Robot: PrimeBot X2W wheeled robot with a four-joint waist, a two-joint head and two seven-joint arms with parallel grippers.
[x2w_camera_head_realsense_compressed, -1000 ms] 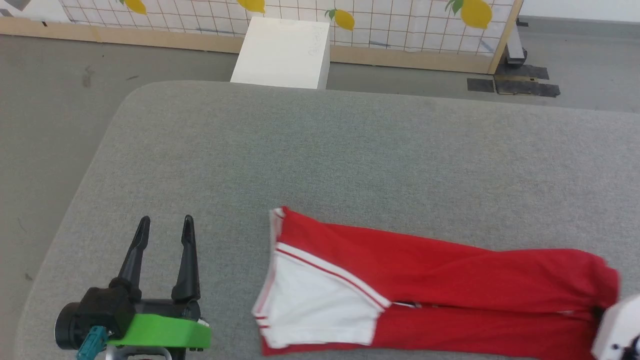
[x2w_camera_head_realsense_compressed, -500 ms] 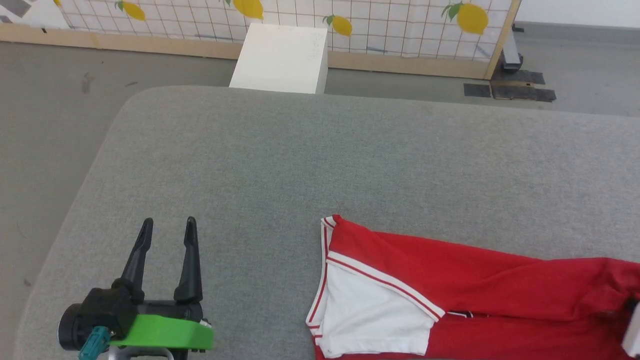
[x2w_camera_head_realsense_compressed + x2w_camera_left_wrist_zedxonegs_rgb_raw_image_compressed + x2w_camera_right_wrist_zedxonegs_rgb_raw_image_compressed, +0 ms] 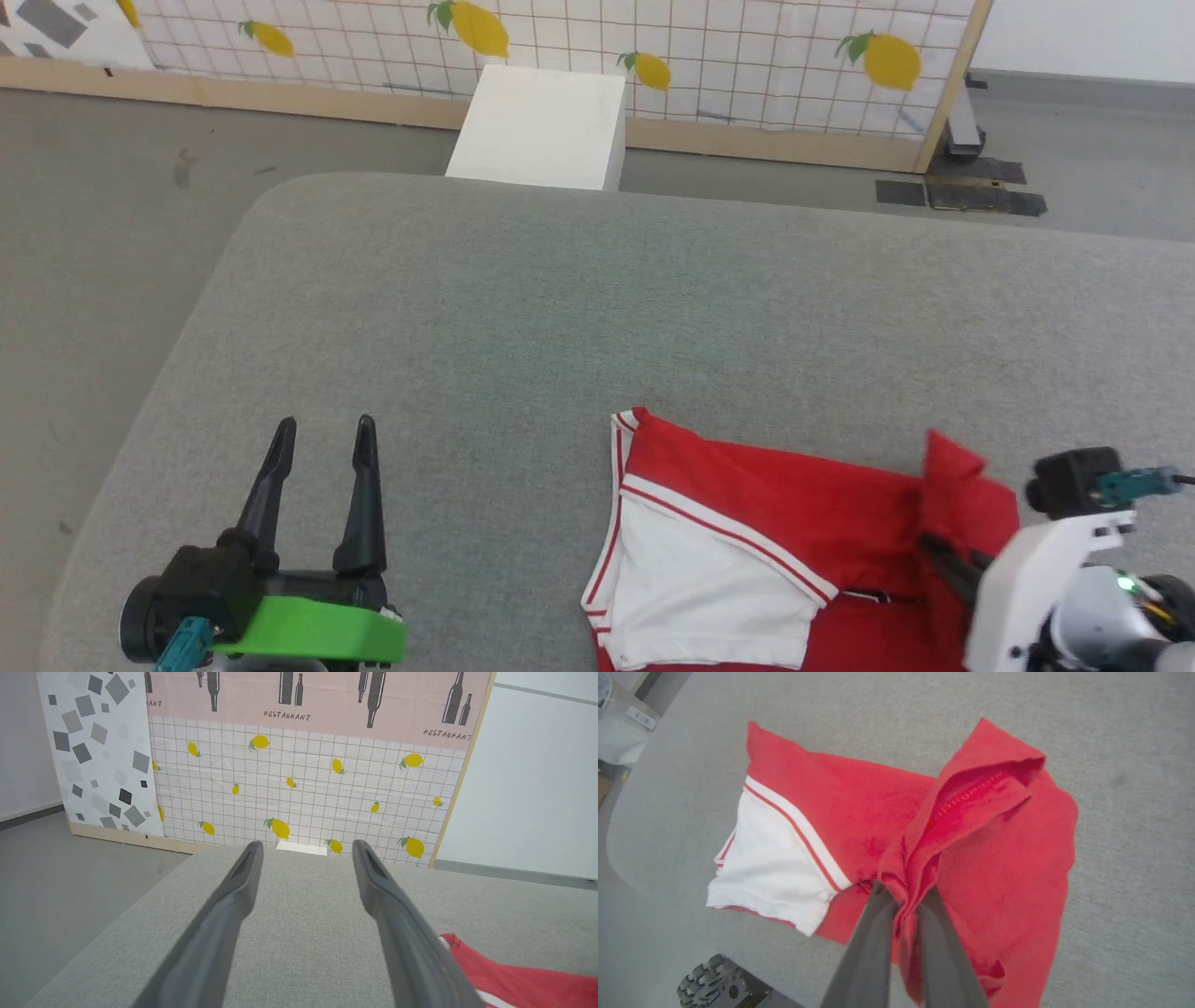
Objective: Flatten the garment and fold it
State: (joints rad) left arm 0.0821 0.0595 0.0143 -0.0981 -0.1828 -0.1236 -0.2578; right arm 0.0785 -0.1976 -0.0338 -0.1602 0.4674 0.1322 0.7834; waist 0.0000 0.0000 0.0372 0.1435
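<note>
Left pincer (image 3: 327, 425): spread wide, empty, held over bench (image 3: 560, 308), well left of jersey | jersey (image 3: 747, 485): laid at bench's near right, long axis left-right, right end bunched | right pincer (image 3: 903, 896): clamped on bunched end, nearer arm.

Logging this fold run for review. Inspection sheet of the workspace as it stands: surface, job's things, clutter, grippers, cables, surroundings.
surface: grey fabric-covered table, rounded corners.
job's things: garment lies near the robot's edge of the table, white sleeve panel at its left end; its right end is bunched and lifted.
clutter: nothing seen.
grippers: left gripper open, over bare table, apart from the garment; right gripper shut on a fold of the garment.
cables: teal plug at the right wrist, another at the left; nothing trailing on the cloth.
surroundings: white box on the floor past the far edge; lemon-print panel behind it.
</note>
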